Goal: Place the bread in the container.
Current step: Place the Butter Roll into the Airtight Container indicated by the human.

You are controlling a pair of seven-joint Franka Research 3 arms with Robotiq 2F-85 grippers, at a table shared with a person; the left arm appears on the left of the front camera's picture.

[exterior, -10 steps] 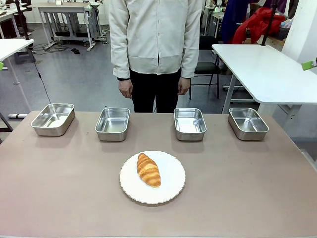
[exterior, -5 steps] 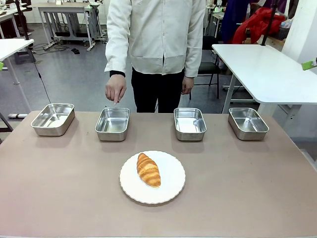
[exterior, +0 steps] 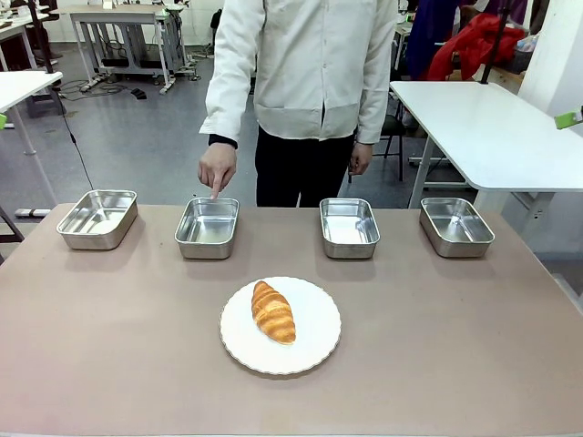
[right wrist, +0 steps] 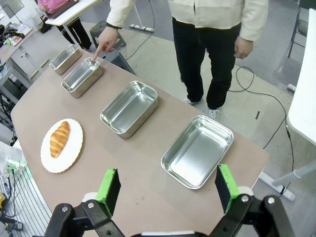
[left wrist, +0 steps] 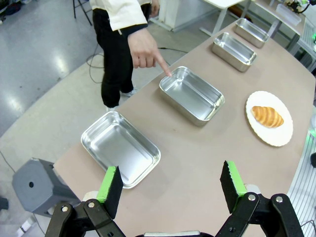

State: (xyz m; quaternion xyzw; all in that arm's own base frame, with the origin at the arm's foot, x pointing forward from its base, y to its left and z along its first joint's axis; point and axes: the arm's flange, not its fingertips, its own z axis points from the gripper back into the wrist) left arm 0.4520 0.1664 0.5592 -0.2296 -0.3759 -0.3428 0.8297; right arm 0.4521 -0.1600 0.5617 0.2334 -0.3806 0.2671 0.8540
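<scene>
Hand point(exterior: 217, 168) lowered to container point(exterior: 207, 228) on table point(exterior: 455, 346); left end effector point(left wrist: 169, 166), right end effector point(right wrist: 167, 170) released.

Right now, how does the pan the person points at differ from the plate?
The pan is rectangular shiny steel with raised walls; the plate is round, white and nearly flat. The pan is empty; the plate holds the croissant. The pan sits in the far row by the person's hand; the plate lies nearer the robot. Both rest on the table.
</scene>
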